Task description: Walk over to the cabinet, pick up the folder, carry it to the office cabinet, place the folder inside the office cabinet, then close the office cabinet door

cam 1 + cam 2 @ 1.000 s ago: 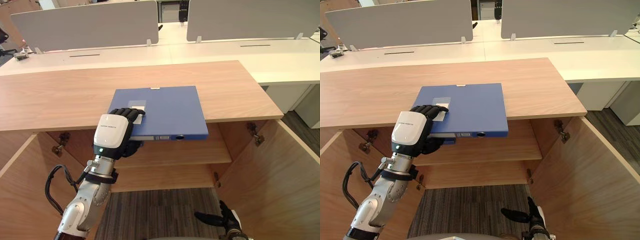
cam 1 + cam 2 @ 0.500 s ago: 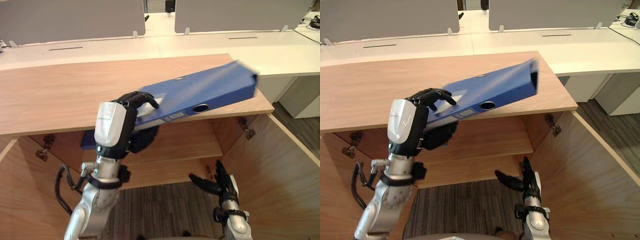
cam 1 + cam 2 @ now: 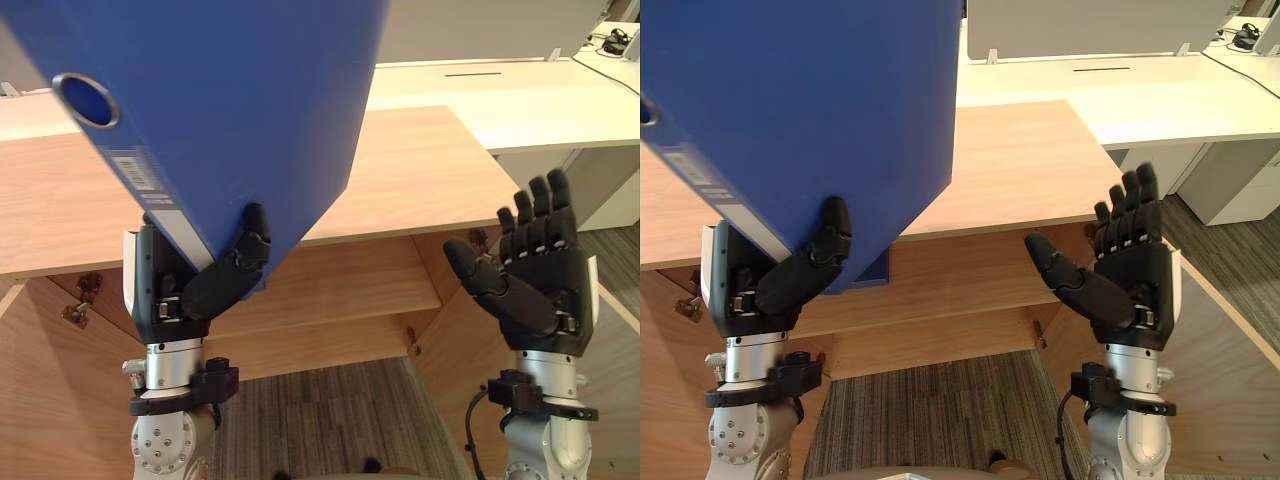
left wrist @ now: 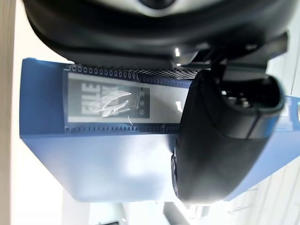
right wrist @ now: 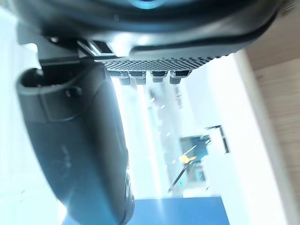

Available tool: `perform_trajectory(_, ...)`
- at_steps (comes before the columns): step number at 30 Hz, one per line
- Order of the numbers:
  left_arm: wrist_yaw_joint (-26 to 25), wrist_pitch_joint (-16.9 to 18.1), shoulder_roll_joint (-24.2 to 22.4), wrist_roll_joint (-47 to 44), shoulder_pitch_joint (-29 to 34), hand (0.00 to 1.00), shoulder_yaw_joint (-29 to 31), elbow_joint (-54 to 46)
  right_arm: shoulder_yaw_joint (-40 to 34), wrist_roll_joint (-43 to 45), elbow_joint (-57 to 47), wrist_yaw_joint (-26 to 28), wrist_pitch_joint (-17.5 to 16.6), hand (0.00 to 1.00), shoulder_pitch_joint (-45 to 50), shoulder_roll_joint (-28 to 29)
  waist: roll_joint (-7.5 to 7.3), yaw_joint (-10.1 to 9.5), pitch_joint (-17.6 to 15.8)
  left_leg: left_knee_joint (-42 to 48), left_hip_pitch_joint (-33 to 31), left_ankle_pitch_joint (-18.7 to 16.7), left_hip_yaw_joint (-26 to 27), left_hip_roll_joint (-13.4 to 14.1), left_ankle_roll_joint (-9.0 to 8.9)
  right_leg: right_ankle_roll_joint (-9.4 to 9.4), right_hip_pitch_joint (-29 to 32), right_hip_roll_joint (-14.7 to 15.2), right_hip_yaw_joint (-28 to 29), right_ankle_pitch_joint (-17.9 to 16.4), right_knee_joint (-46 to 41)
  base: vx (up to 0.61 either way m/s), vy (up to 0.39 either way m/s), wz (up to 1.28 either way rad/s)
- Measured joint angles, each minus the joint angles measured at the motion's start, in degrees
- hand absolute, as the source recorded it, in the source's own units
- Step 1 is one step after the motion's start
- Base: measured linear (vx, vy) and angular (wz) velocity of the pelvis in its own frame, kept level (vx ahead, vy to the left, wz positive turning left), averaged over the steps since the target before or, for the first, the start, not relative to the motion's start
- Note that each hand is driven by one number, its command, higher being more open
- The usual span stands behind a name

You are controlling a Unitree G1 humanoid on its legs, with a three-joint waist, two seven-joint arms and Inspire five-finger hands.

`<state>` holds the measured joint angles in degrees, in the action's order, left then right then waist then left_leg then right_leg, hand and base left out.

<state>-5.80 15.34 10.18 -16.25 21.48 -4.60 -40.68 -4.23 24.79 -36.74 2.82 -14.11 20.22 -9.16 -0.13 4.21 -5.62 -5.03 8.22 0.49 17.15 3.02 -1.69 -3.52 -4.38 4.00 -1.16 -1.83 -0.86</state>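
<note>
Folder [image 3: 220, 100], blue: swung up off the cabinet top [image 3: 420, 170] since half a second ago, now at the frame's upper left. Right hand [image 3: 535, 270]: risen from the bottom edge to mid right.

Left eye view: left hand [image 3: 190, 290], lower left, clamps the folder's bottom corner, thumb curled onto its broad face. I read the spine as running steeply from upper left down into that hand. Right hand's fingers are straight, palm turned towards the folder, well apart from it.

Right eye view: same layout; cabinet shelf [image 3: 970, 275] low between the hands.

Left wrist view: thumb [image 4: 220, 140] pressed on the folder beside its spine label.

Right wrist view: hand holds nothing; blue folder edge beyond.

I judge the left hand carries alone, with the right free to support.
</note>
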Motion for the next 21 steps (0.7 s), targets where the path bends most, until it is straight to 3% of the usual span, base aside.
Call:
perform_trajectory(3, 3.17, -0.04, 1.81, -4.19, 0.0, 0.0, -1.54, 0.04, 0.81, 0.1, 0.08, 0.75, 0.0, 1.0, -4.1, -5.69, 0.01, -0.04, 0.0, 0.0, 0.01, 0.01, 0.0, -0.04, 0.0, -0.08, 0.0, 0.0, 0.0, 0.05, 0.0, -0.01, -0.01, 0.0)
perform_trajectory(7, 9.94, -0.23, 8.07, -11.22, -0.05, 0.0, -4.85, 0.43, 5.0, 0.29, 3.93, 2.96, -0.74, 1.0, -12.0, -16.22, 0.04, -0.13, 0.02, 0.0, 0.02, 0.06, -0.18, -0.06, 0.06, -0.19, -0.15, 0.06, -0.21, 0.12, -0.01, -0.02, -0.021, 0.02)
perform_trajectory(15, 15.05, -1.35, 17.06, -19.81, -0.08, 0.0, -4.82, 4.86, 9.94, 4.15, 16.53, 4.41, -0.55, 1.0, -16.64, -26.85, 0.16, -0.42, 0.02, 0.0, -0.47, 0.49, -2.32, -0.26, 0.26, -0.22, -0.66, 0.34, -2.24, 0.1, -0.01, -0.02, -0.026, 0.14)
perform_trajectory(16, 15.17, -1.86, 18.06, -21.51, -0.05, 0.0, -4.85, 5.57, 11.17, 5.29, 17.71, 4.7, -0.53, 0.0, -17.37, -28.28, 0.17, -0.46, 0.02, 0.0, -0.57, 0.56, -2.52, -0.26, 0.26, -0.22, -0.67, 0.35, -2.44, 0.1, -0.01, -0.02, -0.029, 0.08)
perform_trajectory(21, 16.29, -2.78, 21.68, -25.49, -0.05, 0.0, -4.86, 7.56, 14.61, 9.61, 21.51, 7.26, -0.24, 0.0, -19.12, -33.02, 0.23, -1.04, 0.04, 0.0, -0.78, 0.8, -3.16, -0.35, 0.3, -0.22, -0.77, 0.52, -3.1, 0.1, -0.01, -0.02, -0.026, 0.08)
